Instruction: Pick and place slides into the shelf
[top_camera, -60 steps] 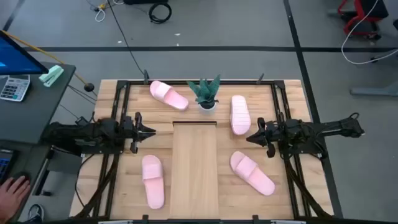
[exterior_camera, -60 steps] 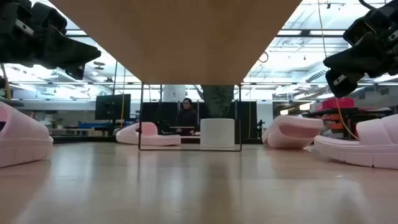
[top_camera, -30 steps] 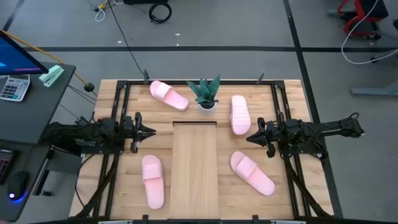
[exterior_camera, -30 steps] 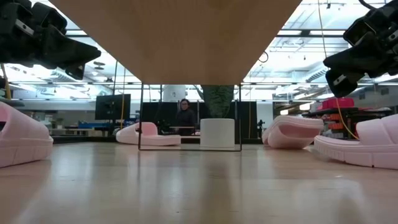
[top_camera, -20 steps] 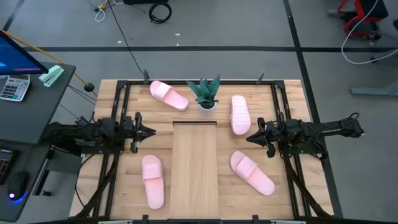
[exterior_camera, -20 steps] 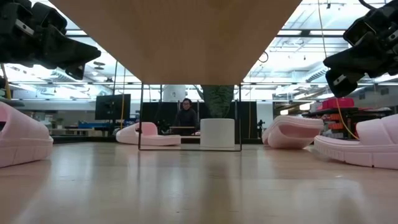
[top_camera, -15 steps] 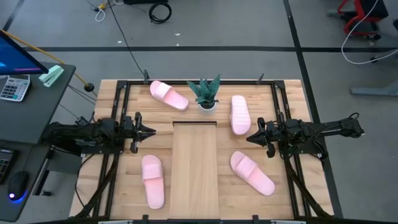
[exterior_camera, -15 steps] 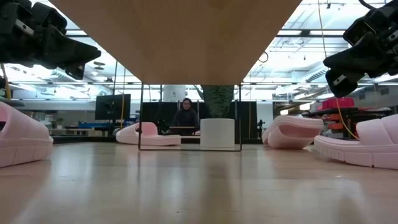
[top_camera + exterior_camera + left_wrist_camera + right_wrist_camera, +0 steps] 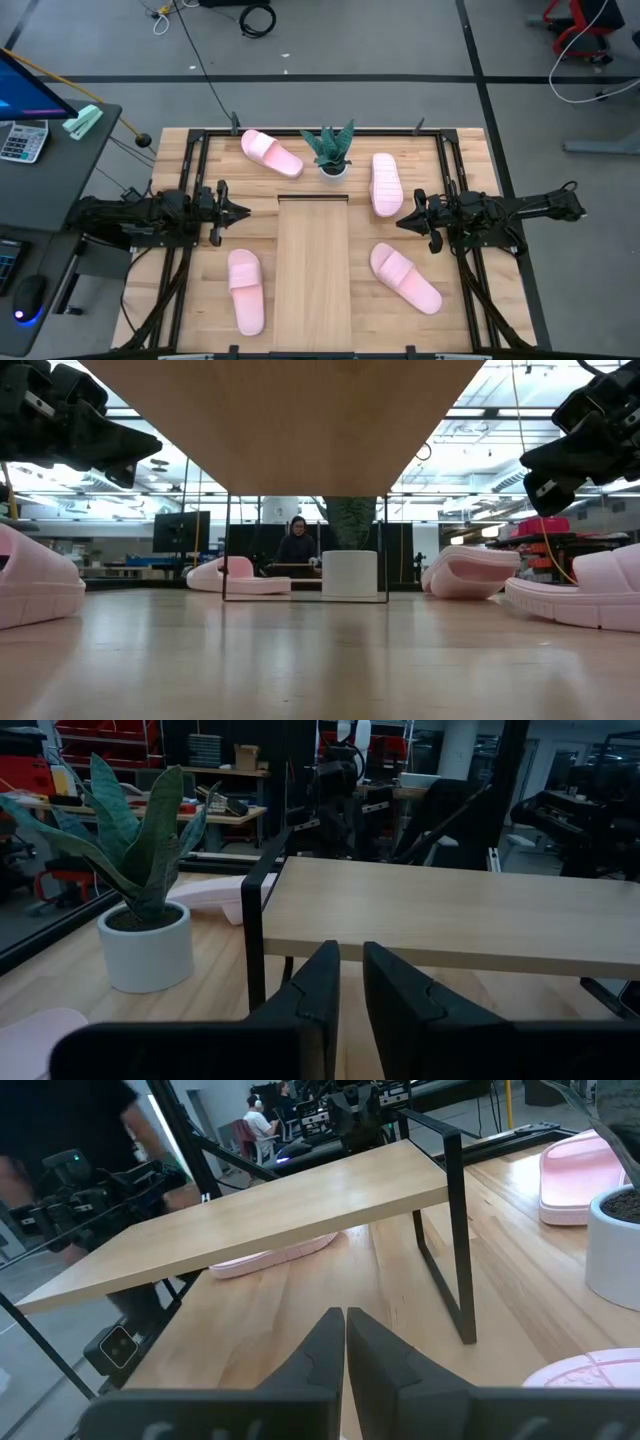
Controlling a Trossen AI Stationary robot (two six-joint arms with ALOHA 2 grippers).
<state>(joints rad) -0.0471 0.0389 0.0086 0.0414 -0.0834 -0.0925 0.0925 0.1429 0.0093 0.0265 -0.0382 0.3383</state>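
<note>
Slides: we count four pink slides on the desk, none on or under the shelf. One lies by the far edge left of centre (image 9: 271,153), one by the far edge right of centre (image 9: 386,183), one towards the near left corner (image 9: 245,290), one towards the near right corner (image 9: 405,277).
Shelf: the shelf (image 9: 313,270) runs down the middle of the desk from the near edge to just short of the plant; its board stands on thin dark legs, leaving a clear bay beneath. We judge this central siting lets either arm reach it from its own side.
Left tool: the left tool (image 9: 236,211) hangs above the desk at the left edge, pointing at the shelf; fingers nearly closed with a thin gap, holding nothing.
Right tool: the right tool (image 9: 404,221) hangs at the right edge, pointing inward, between the two right-hand slides; fingers together, holding nothing.
Plant: a potted plant (image 9: 331,149) stands at the far edge, just beyond the shelf's end.
Progress: we judge no slide has been placed; each arm has two slides on its own side.
Background: a person (image 9: 297,543) sits well beyond the desk.
</note>
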